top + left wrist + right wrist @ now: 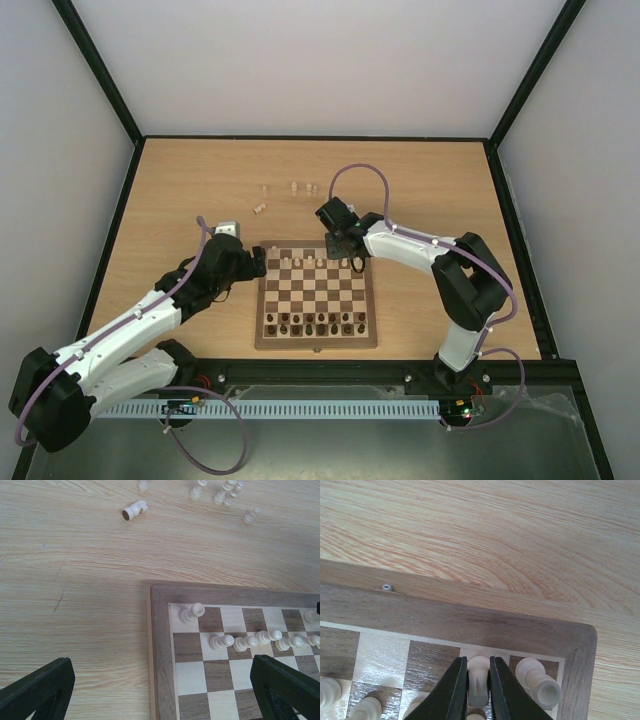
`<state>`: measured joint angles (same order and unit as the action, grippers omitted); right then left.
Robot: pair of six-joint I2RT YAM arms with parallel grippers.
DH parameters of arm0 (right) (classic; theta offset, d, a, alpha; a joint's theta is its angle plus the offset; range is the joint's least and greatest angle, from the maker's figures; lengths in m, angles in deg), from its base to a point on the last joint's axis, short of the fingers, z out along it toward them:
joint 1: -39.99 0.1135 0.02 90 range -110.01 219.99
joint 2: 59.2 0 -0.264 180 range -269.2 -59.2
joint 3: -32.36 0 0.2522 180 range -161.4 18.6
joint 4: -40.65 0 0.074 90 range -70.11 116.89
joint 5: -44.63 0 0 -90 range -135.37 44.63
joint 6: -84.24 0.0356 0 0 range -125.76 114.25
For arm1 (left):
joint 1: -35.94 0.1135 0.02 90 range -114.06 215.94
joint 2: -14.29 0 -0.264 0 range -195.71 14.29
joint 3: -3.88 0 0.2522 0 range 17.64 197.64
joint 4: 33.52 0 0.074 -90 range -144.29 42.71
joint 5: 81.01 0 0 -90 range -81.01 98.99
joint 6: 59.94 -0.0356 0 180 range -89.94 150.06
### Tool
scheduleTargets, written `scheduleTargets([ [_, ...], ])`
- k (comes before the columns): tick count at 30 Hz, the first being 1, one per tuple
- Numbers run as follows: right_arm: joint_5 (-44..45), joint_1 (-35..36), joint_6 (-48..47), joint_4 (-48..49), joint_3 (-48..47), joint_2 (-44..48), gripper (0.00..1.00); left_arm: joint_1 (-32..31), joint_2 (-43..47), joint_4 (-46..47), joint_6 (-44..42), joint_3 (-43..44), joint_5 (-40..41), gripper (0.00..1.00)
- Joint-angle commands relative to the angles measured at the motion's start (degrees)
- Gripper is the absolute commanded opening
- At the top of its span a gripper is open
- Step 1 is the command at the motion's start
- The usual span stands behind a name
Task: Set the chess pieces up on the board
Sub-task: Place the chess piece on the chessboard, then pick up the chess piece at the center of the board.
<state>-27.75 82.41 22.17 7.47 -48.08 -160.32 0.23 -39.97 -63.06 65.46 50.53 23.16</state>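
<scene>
The board lies between my two arms. Dark chess pieces fill its near rows and pale ones stand along the far rows. My right gripper is shut on a pale piece with a slit, over the back-row square beside the pale corner rook. In the top view this gripper is at the board's far right. My left gripper is wide open and holds nothing, above the far left corner of the board, near another pale rook.
Several loose pale pieces stand on the tabletop beyond the board, and one lies on its side. A small metal screw sits at the board's far edge. Black enclosure rails border the table.
</scene>
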Motion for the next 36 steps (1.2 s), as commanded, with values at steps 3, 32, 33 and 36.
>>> scheduleTargets([
  [3, 0.23, 0.3, 0.55, -1.45, -0.44, -0.14, 0.17, 0.37, 0.27, -0.62, 0.39, -0.33, 0.94, 0.99],
  [32, -2.98, 0.21, -1.88, -1.2, 13.91, 31.31, 0.67, 5.96, -24.56, 2.55, -0.58, 18.28, -4.0, 0.99],
  [33, -3.07, 0.14, -1.98, -0.87, 14.64, 31.84, 0.67, 5.4, -26.54, 2.54, -0.81, 20.42, -3.42, 0.99],
  [36, -4.65, -0.11, -1.87, 0.41, 16.49, 33.25, 0.68, 4.94, -33.02, 1.37, -1.77, 28.39, -1.45, 0.99],
])
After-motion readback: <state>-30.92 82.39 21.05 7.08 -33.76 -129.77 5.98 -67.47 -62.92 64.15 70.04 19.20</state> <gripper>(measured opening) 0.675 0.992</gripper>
